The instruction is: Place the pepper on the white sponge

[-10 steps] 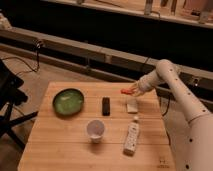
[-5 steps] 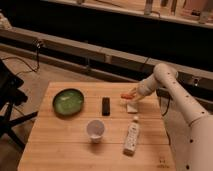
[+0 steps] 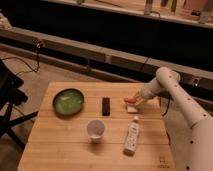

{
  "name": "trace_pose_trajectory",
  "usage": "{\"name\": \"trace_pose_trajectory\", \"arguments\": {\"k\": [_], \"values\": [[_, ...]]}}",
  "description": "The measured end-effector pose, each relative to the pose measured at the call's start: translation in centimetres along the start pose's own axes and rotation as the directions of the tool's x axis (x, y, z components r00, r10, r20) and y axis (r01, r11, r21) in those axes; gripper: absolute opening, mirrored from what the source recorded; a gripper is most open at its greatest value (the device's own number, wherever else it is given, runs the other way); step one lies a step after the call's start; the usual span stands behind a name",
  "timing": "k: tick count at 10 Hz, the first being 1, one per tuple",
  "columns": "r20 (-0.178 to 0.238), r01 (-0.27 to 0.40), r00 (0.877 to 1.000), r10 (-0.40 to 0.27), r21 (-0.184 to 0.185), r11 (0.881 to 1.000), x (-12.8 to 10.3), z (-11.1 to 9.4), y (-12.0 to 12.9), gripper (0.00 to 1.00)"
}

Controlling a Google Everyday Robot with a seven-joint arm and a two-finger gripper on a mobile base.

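An orange-red pepper (image 3: 130, 100) is at the tip of my gripper (image 3: 134, 101), right above a white sponge (image 3: 132, 108) on the wooden table (image 3: 60, 145). The pepper looks low over the sponge or touching it; I cannot tell which. My white arm (image 3: 172, 95) reaches in from the right side, bent over the table's right edge. The gripper sits at the pepper's right end, over the far right part of the tabletop.
A green plate (image 3: 68, 101) lies at the left. A black oblong object (image 3: 105, 106) lies mid-table. A white cup (image 3: 96, 130) stands near the front. A white bottle (image 3: 132, 136) lies at the front right. Rails and a black chair (image 3: 10, 100) surround the table.
The arm has lowered and moved slightly toward the near side, bringing the pepper down over the white sponge. The other objects have not moved.
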Motion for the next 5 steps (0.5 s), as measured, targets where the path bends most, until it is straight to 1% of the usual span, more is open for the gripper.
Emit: {"name": "trace_pose_trajectory", "arguments": {"k": [1, 2, 4, 5], "values": [[-0.004, 0.001, 1.0, -0.001, -0.003, 1.0, 0.01, 0.01, 0.07, 0.76], [-0.007, 0.002, 1.0, -0.002, -0.005, 1.0, 0.0, -0.01, 0.13, 0.78], [-0.01, 0.001, 1.0, -0.001, -0.004, 1.0, -0.01, -0.19, 0.3, 0.78], [-0.007, -0.002, 1.0, 0.002, 0.003, 1.0, 0.02, -0.4, 0.18, 0.78]]}}
